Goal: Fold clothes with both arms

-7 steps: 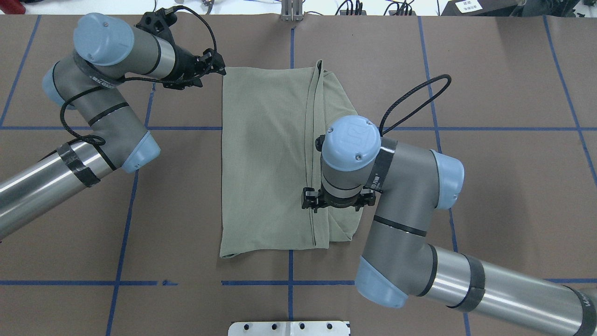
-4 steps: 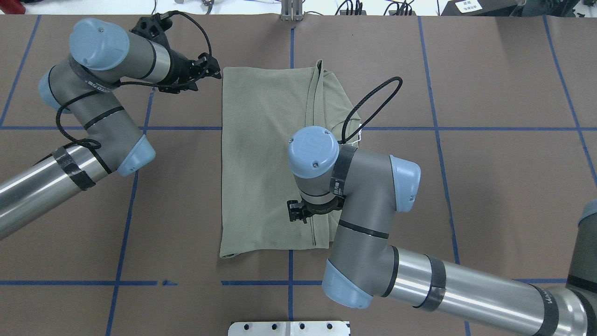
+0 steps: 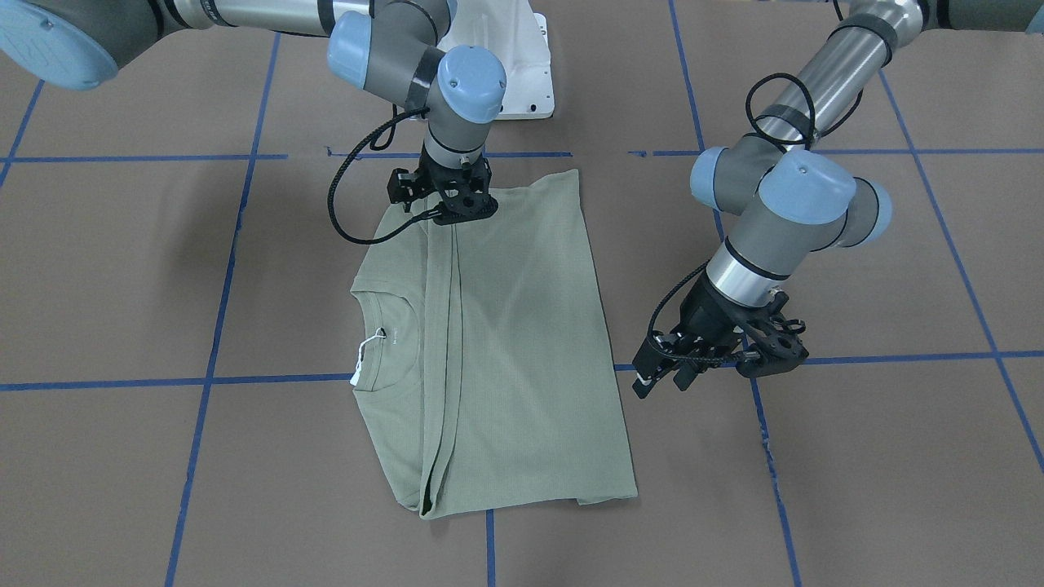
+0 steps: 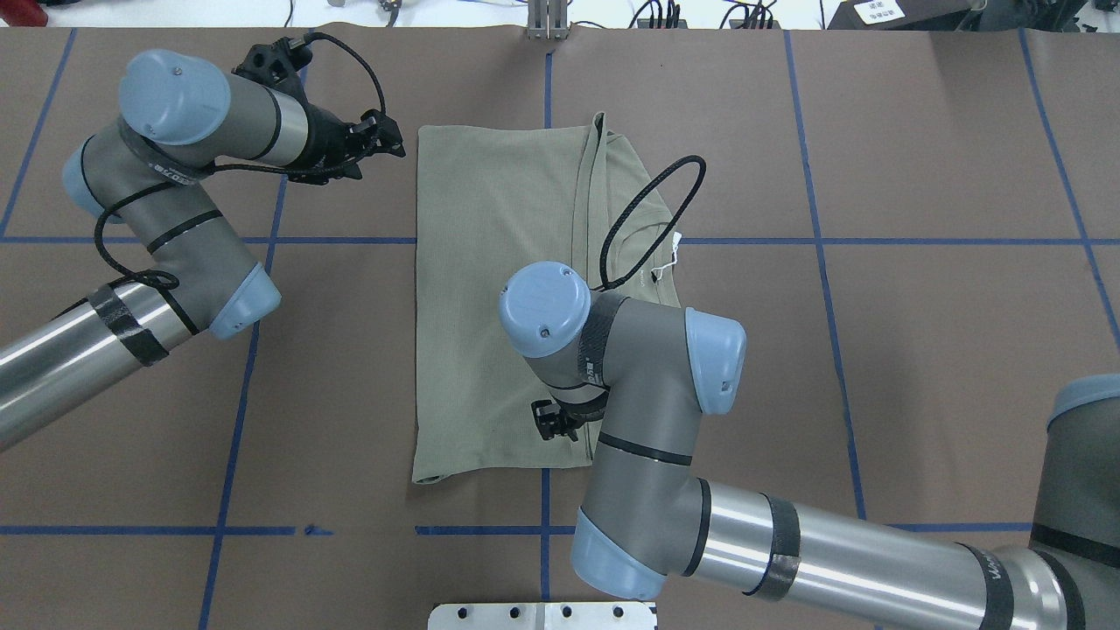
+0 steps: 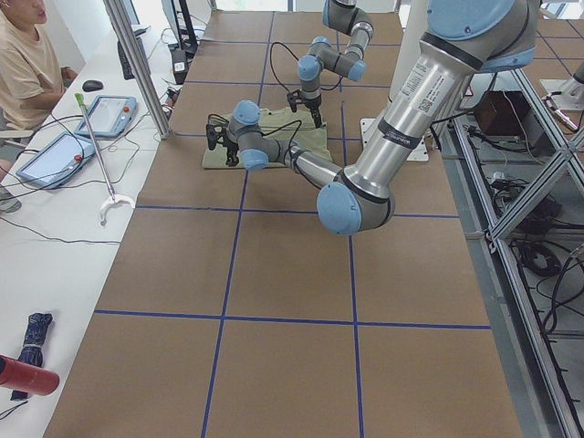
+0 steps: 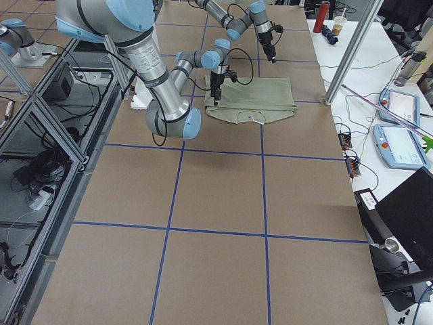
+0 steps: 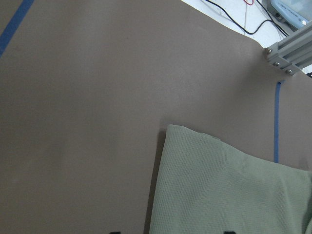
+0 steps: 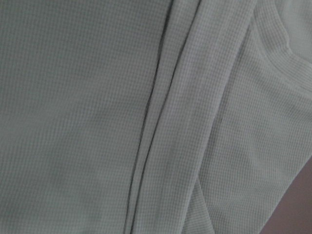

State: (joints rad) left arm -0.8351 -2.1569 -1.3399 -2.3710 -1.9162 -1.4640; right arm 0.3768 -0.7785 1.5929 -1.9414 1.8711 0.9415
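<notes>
My right gripper (image 3: 455, 214) has slid further in across the shirt (image 4: 490, 289), low over its long fold near the hem; it is open, not gripping. My left gripper (image 4: 392, 145) still hovers just beside the far corner, jaws wide. Shirt lies folded flat on the table (image 4: 919, 350)

- A brown table cover (image 4: 919, 367) was crossed by blue tape lines (image 4: 962, 241).
- A white pedestal base (image 3: 526, 73) stood at the table's edge.
- A seated person (image 5: 23, 64) in a beige shirt was at a white side bench (image 5: 55, 237).
- A tablet (image 5: 50, 157) and a red cylinder (image 5: 23, 376) lay on that bench.
</notes>
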